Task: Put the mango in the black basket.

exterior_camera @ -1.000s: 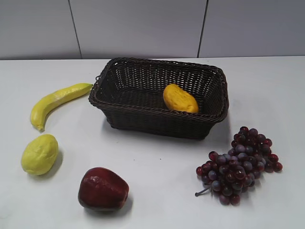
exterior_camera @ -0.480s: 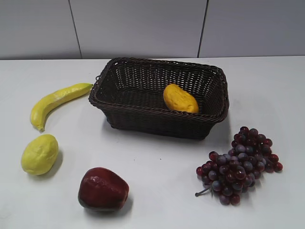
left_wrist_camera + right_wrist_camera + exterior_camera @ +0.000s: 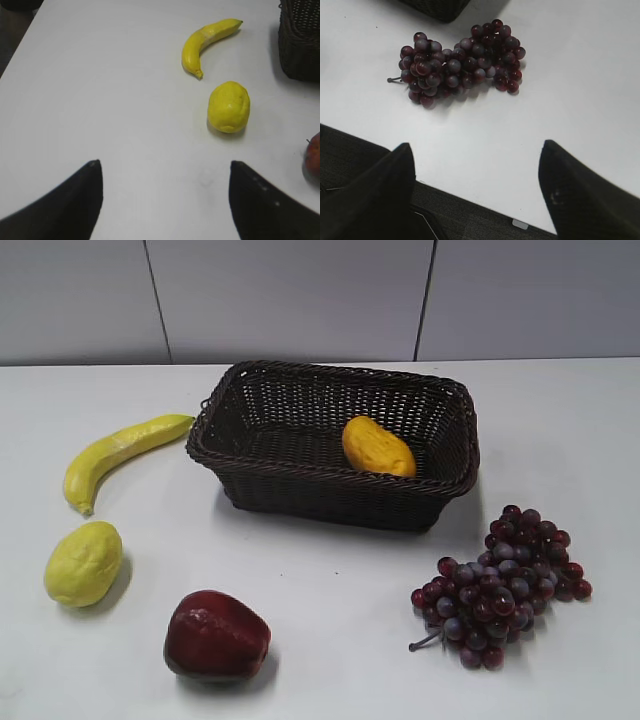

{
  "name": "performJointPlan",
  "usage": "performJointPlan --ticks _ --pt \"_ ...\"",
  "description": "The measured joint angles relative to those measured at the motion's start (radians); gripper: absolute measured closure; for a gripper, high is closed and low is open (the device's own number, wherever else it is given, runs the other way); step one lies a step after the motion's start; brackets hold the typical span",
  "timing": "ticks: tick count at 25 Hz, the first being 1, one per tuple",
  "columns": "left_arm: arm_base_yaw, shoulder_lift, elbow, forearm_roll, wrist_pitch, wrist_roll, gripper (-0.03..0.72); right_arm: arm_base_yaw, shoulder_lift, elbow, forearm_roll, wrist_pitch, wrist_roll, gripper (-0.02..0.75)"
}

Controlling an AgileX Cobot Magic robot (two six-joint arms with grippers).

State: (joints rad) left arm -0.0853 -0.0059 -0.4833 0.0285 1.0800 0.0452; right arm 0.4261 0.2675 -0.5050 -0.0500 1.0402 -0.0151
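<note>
One mango point(image 3: 378, 446) lies inside the one black basket point(image 3: 330, 490), toward its 3 o'clock side. One banana point(image 3: 118, 453), one lemon point(image 3: 83, 562), one apple point(image 3: 216, 635), one grape bunch point(image 3: 500, 587) ring the tabletop point(image 3: 340, 610). Both claws, left point(image 3: 165, 200) and right point(image 3: 477, 192), gape apart, empty.

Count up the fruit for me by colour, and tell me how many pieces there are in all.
Yellow: 2, the banana and the lemon
Orange: 1, the mango in the black basket
Dark red: 2, the apple and the bunch of grapes
Total: 5
</note>
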Motion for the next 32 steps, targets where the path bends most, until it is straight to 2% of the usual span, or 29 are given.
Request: performJointPlan --ticks 3,5,11,15,32 --pt "0.000 0.000 0.000 0.000 0.000 0.000 0.099 -0.017 -0.012 0.000 0.001 0.000 0.000 0.148" --pt "0.000 0.000 0.000 0.000 0.000 0.000 0.099 -0.060 -0.039 0.000 0.001 0.000 0.000 0.148" --pt "0.000 0.000 0.000 0.000 0.000 0.000 0.099 -0.271 -0.188 0.000 0.001 0.000 0.001 0.148" --pt "0.000 0.000 0.000 0.000 0.000 0.000 0.099 -0.349 -0.266 0.000 0.000 0.000 0.001 0.148" --pt "0.000 0.000 0.000 0.000 0.000 0.000 0.099 -0.364 -0.272 0.001 0.000 0.000 0.001 0.148"
